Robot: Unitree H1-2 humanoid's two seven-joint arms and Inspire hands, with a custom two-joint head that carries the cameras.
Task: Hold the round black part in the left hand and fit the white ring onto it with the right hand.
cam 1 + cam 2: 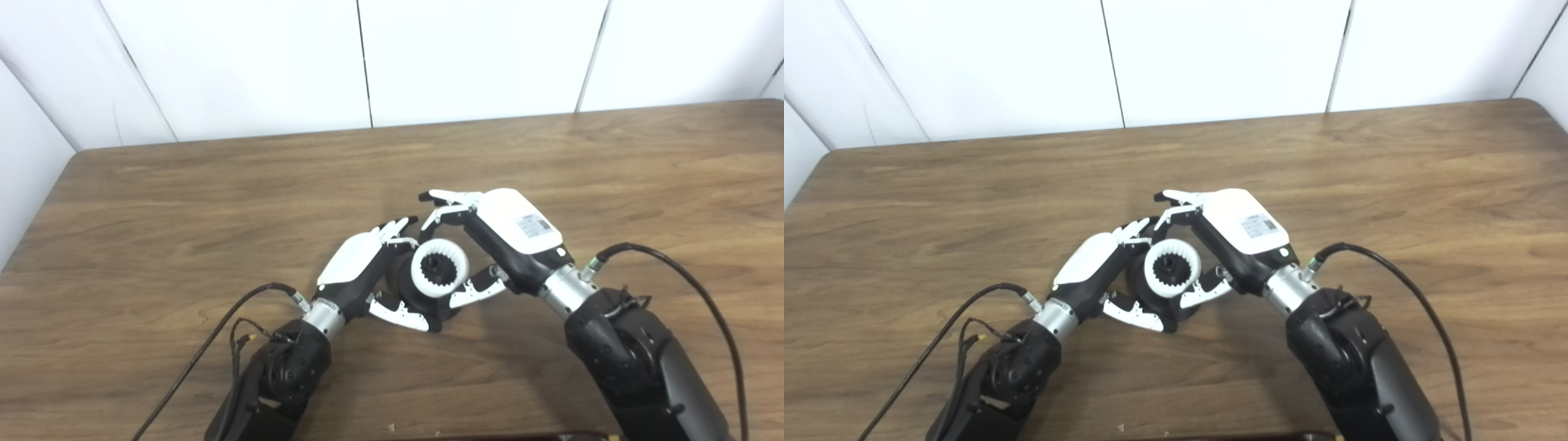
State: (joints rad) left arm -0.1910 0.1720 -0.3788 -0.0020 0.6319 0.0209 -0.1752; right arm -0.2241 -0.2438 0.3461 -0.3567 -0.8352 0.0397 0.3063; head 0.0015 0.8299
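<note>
Closest to me, the two dark forearms are coming up over the near edge of the tabletop [184, 202], each trailing a black cable [692, 275], and they are angling in toward one another so that the hands are meeting a little nearer that edge than the far one, roughly midway between the left and right edges. The left robot hand [361, 269] is wrapping the round black part [411, 288], thumb low on the near side and fingers curling over the far side, so it is clamped on that part. The white ring [439, 267], toothed on its inside, is over the part's upper face, facing up toward me, with a dark hub showing through its middle. The right robot hand [490, 245] is bracketing the ring: its thumb is lying along the ring's lower right rim and its fingers are arching past the top, closed around the ring as far as I can judge, though whether the far fingers are actually touching it is hidden behind the ring. Whether the ring is fully seated or only resting on top I cannot tell. The risk I am seeing is a cocked ring: if the right robot hand is pressing more on one side, the teeth could bind on the hub and jam crooked. A loose hold by the left robot hand would let the black part twist or slip toward the tabletop. Beyond the hands, bare wood is running back to the far edge and white wall panels [478, 55].
</note>
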